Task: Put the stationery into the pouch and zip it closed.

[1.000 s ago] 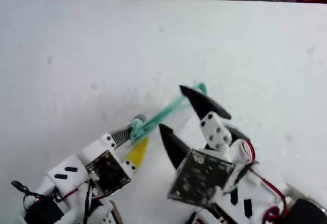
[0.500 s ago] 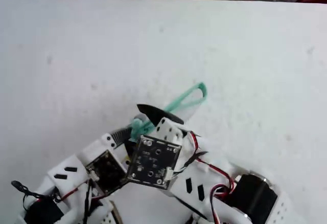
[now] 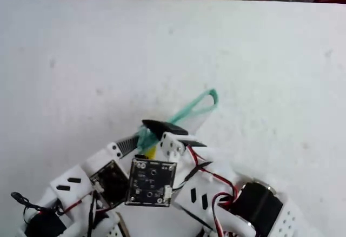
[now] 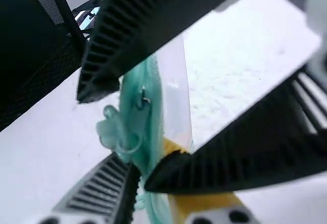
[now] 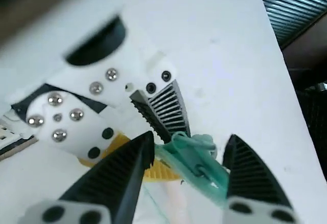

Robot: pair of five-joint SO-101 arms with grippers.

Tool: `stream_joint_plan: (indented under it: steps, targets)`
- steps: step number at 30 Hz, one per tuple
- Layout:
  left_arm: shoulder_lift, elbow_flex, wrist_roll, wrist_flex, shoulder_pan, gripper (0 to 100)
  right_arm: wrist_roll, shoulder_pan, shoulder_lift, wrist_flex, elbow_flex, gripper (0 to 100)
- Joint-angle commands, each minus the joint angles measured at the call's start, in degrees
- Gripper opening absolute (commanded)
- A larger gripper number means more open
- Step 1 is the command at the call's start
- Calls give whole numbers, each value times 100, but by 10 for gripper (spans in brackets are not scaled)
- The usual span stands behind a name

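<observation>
A clear pouch (image 3: 193,106) with a teal zipper edge lies slanted on the white table. My left gripper (image 3: 141,143) is shut on the pouch's near end, with a grey ribbed finger (image 5: 164,110) on one side and a yellow one (image 5: 125,155) on the other. In the left wrist view the teal zipper (image 4: 148,106) runs out from between the left gripper (image 4: 150,193). My right gripper (image 3: 157,133) stands open right beside it, with its black fingers on either side of the teal zipper pull (image 5: 193,147). Both black fingers (image 4: 143,24) show large across the left wrist view.
The white table (image 3: 81,47) stretches bare to the far edge and to both sides of the pouch. Both arms crowd together at the near edge. A dark background and black mesh (image 4: 36,55) lie beyond the table.
The right arm swung left, and its open gripper came from the pouch's middle to the zipper end beside the left gripper. The left arm and the pouch stayed in place.
</observation>
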Motion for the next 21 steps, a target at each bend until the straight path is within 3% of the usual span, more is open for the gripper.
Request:
stream_joint_plan:
  steps: [1, 9, 15, 21]
  targets:
    - [4, -123, 62, 9, 40, 22, 123, -40, 48, -180, 26, 95]
    - [4, -97, 62, 9, 40, 22, 132, -22, 66, -338, 18, 57]
    - [4, -97, 62, 18, 40, 22, 132, 646, 22, -426, -132, 17]
    - [4, -97, 62, 18, 40, 22, -167, 752, 31, -391, -862, 18]
